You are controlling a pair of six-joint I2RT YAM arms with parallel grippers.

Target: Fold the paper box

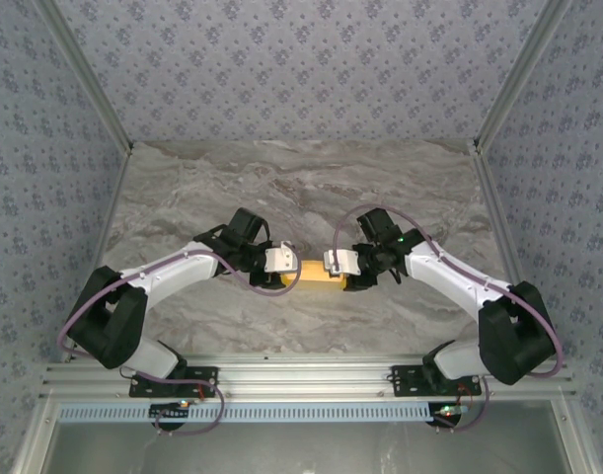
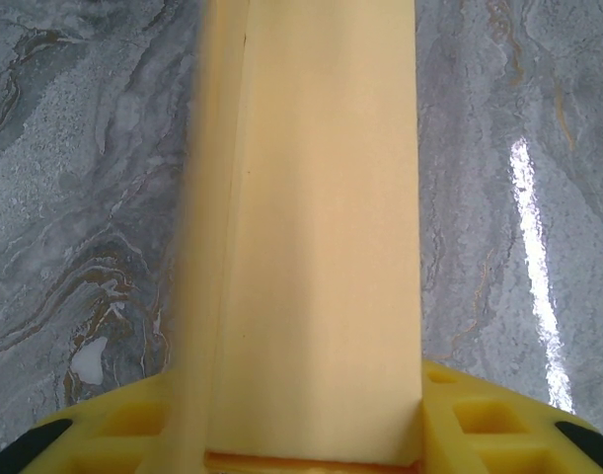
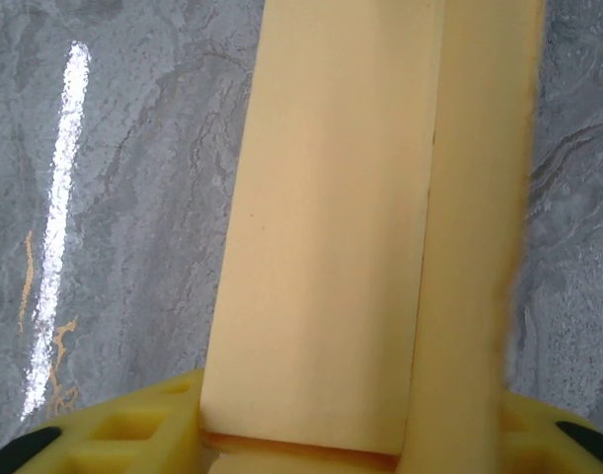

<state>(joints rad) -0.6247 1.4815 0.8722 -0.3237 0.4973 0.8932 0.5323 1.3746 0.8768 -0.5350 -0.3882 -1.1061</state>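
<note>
Quick count first: one paper box (image 1: 316, 276), two claws, one table (image 1: 281, 178). That is the whole cast.

The paper box sits between my two claws, over the middle of the table, a little toward the near side. From above, its long axis runs straight left to right, one short end pointing at each claw. My left claw (image 1: 284, 269) is at the box's left end and my right claw (image 1: 340, 264) at its right end, both arms bent inward to meet at it.

On my left wrist camera, the yellow-orange box (image 2: 321, 197) runs straight away from me and out of the top of the picture. It is wedged between my two yellow fingers (image 2: 479, 420), so this claw is pinching the box's end. One fold line runs the box's length near its left side.

On my right wrist camera it looks much alike. The box (image 3: 331, 217) heads straight away, its end caught between two yellow fingers (image 3: 133, 425), so this claw is clamped on it too. Here the lengthwise fold line lies toward the box's right side.

Grey marbled table lies on both sides of the box. I cannot tell whether the box touches it.
</note>
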